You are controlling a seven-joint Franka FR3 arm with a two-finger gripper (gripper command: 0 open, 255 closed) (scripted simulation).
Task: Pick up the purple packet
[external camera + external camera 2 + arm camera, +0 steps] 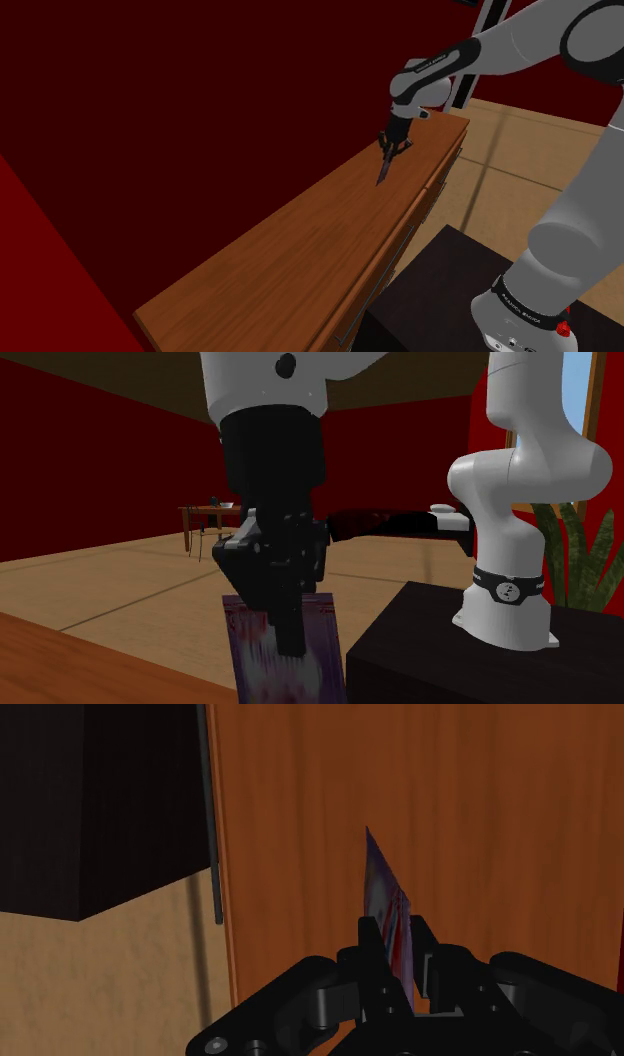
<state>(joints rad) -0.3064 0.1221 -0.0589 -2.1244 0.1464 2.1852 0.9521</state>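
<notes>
The purple packet (383, 172) is a thin flat pouch with pink and white print, standing on edge over the far end of the wooden dresser top (300, 240). My black gripper (392, 146) is shut on its upper part and points down. In the second exterior view a finger (285, 622) covers the middle of the packet (320, 652), which hangs below the hand. In the wrist view both fingers clasp the packet (383, 899) between them at the gripper (402, 966). I cannot tell whether its lower edge touches the wood.
The long dresser has drawers (400, 235) facing the black stand (440, 290). A dark red wall (200, 100) runs close behind the dresser. Tan floor (520, 160) lies beyond. A small table (210, 517) stands far off and a plant (585, 552) beside the arm.
</notes>
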